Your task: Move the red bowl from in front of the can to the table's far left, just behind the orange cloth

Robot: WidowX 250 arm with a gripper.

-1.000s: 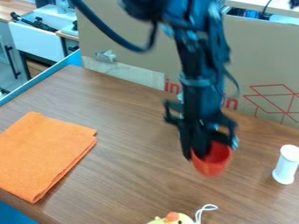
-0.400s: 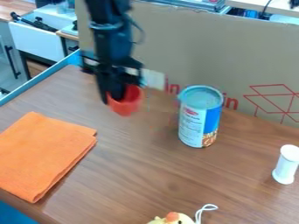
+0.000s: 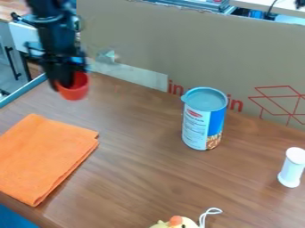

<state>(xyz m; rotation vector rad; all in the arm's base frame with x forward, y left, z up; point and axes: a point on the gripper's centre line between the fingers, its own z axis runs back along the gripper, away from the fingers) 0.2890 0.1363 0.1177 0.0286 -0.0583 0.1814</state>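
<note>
One red cup [image 3: 75, 92], wall between jaws

Gripper [image 3: 64, 84]: is blurred, one tip hidden in cup [image 3: 76, 92]
Toy [image 3: 173, 224]: lower part is cut off
Cloth [image 3: 47, 156]: left part also

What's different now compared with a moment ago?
The gripper has carried the red cup toward the view's upper left, still holding it. The blue-and-white can now shows where the arm was. The orange cloth, white spool-shaped object and yellow toy stayed put.
</note>
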